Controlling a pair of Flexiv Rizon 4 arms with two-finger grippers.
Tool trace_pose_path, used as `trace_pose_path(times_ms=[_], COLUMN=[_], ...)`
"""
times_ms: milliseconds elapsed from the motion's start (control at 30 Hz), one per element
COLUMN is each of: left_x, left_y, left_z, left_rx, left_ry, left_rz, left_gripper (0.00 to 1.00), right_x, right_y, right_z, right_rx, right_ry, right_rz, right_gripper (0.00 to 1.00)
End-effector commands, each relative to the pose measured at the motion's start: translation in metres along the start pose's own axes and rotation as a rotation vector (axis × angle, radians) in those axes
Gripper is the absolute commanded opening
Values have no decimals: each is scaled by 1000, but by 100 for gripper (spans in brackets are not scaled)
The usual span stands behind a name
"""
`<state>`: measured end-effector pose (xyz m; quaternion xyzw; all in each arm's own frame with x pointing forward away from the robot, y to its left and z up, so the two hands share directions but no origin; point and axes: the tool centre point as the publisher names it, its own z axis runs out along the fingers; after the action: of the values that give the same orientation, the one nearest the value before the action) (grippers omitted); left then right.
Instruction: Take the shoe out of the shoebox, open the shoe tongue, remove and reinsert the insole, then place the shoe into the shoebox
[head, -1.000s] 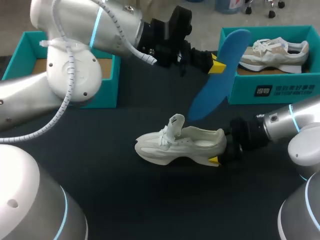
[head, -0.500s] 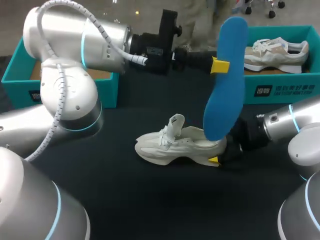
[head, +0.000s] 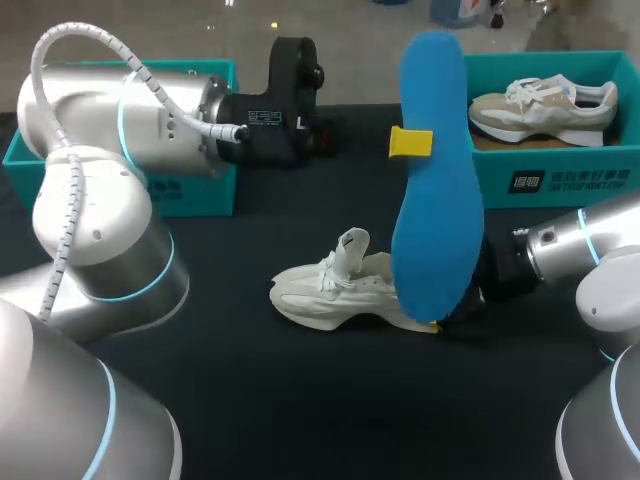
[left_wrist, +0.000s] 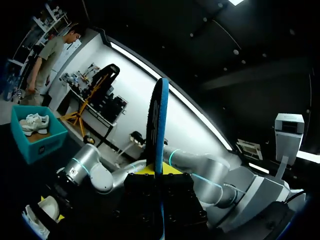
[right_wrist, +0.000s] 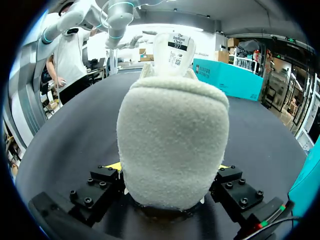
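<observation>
A white shoe (head: 335, 290) lies on its sole on the black table, toe to the left, tongue up. My right gripper (head: 448, 312) is shut on its heel, and the right wrist view shows the fleecy heel (right_wrist: 172, 145) filling the gap between both fingers. My left gripper (head: 410, 142) is shut on a blue insole (head: 435, 190), held upright above the shoe's heel end. From the left wrist view the insole (left_wrist: 157, 120) shows edge-on in that gripper (left_wrist: 159, 172), with the shoe (left_wrist: 42, 215) far below.
A teal shoebox (head: 560, 180) at the back right holds a second, beige shoe (head: 545, 105). Another teal box (head: 195, 195) stands at the back left, behind my left arm. The right arm (left_wrist: 100, 172) lies low on the table beside the shoe.
My left arm has swung the insole from a slant by the right box to upright and closer, hanging over the shoe's heel. The right gripper and the shoe have not moved.
</observation>
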<state>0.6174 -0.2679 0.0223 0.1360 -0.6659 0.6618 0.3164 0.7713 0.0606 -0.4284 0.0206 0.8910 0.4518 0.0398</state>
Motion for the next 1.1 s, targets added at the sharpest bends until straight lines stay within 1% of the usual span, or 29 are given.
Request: trace_pose_path(times_ms=[33,200,367,567,667,733,1100], left_x=[10,16,24,30,29,24,24], left_y=[6,10,10,7,5,4,4], left_z=[-22,-26,-33,-36,-35,-35,-35], left_rx=[-7,-13,17,26,28,39,39], left_ry=[48,36,63,85,86,75,75], left_rz=[-17,-11,1,6,4,2,2], left_gripper=[0,0,0,0,0,0,0], right_x=[0,0,0,0,0,0,0], right_y=[-3,-3,-3,-3,-3,-3,-3], right_z=[3,3,3,3,3,3,3], right_rx=[4,4,4,4,4,4,4], right_ry=[-2,-2,-2,-2,-2,-2,-2], right_rz=[0,0,0,0,0,0,0], right_gripper=[0,0,0,0,0,0,0])
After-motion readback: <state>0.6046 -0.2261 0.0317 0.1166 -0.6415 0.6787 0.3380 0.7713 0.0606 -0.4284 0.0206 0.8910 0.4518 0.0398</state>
